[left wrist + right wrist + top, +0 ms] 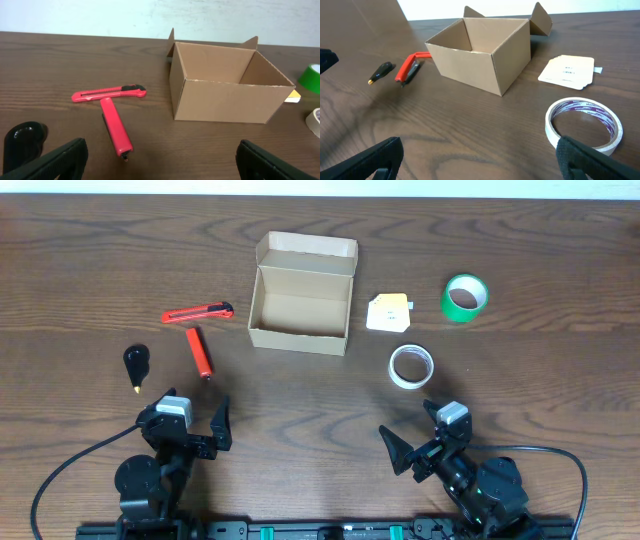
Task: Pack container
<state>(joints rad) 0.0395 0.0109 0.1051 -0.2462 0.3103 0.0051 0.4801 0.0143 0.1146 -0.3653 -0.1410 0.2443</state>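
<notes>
The container (298,340), an open tan cardboard box with its flap lid standing up at the back, sits empty at the table's middle; it also shows in the left wrist view (225,102) and the right wrist view (470,67). My left gripper (185,422) is open and empty near the front left, in front of a red marker (115,126). My right gripper (415,430) is open and empty near the front right, just short of a white tape roll (584,122).
Left of the box lie a red box cutter (197,312), the red marker (199,351) and a black yellow-tipped tool (135,365). Right of it lie a tan card pad (388,312), a green tape roll (464,298) and the white tape roll (411,366).
</notes>
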